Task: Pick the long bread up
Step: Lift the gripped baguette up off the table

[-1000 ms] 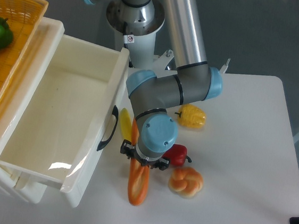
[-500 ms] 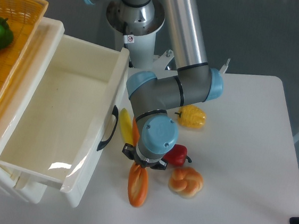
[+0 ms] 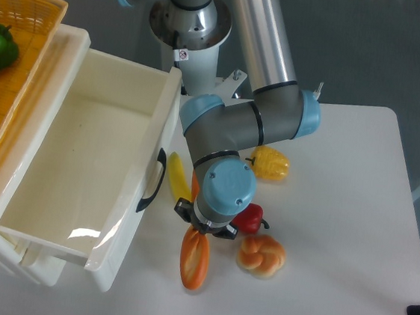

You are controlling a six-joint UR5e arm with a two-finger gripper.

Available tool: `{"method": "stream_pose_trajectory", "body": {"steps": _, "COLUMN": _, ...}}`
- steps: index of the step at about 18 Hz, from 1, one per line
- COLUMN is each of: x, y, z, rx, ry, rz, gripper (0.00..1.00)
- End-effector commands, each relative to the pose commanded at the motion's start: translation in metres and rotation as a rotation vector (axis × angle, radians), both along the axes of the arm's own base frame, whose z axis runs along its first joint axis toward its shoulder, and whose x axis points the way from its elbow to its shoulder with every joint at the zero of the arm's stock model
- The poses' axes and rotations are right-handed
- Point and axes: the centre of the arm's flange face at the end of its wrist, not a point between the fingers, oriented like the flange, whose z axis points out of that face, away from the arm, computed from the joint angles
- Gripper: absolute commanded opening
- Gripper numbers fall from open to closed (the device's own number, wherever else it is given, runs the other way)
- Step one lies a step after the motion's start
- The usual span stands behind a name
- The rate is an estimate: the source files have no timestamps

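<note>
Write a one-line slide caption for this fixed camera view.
UR5e gripper over the long bread, beside a knotted bun and open white drawer.

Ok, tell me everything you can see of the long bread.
The long bread is a glossy orange-brown toy loaf with a paler strip along its top and a rounded lower end. It is held just above the white table, pointing down the picture, beside the drawer front. Its upper part is hidden under the gripper, which has it gripped.

Looks like a robotics lab or test bench, not a home. Shown by an industrial arm (image 3: 232,122) bolted on a pedestal beside a plain white table (image 3: 354,218), plastic toy food (image 3: 262,255) laid out, a white drawer box (image 3: 80,174) and grey bare floor (image 3: 387,48).
</note>
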Motion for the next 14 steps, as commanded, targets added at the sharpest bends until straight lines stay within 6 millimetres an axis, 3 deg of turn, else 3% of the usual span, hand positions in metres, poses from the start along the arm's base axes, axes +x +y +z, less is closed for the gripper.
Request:
{"method": "stream_pose_trajectory", "body": {"steps": 7, "x": -0.025, "y": -0.029, "z": 0.066, "rx": 0.116, "ry": 0.041, "rz": -0.118, "gripper": 0.0}}
{"method": "stream_pose_trajectory", "body": {"steps": 14, "x": -0.01, "y": -0.043, "z": 0.122, "rx": 0.165, "ry": 0.047, "rz": -0.235, "gripper": 0.0}}
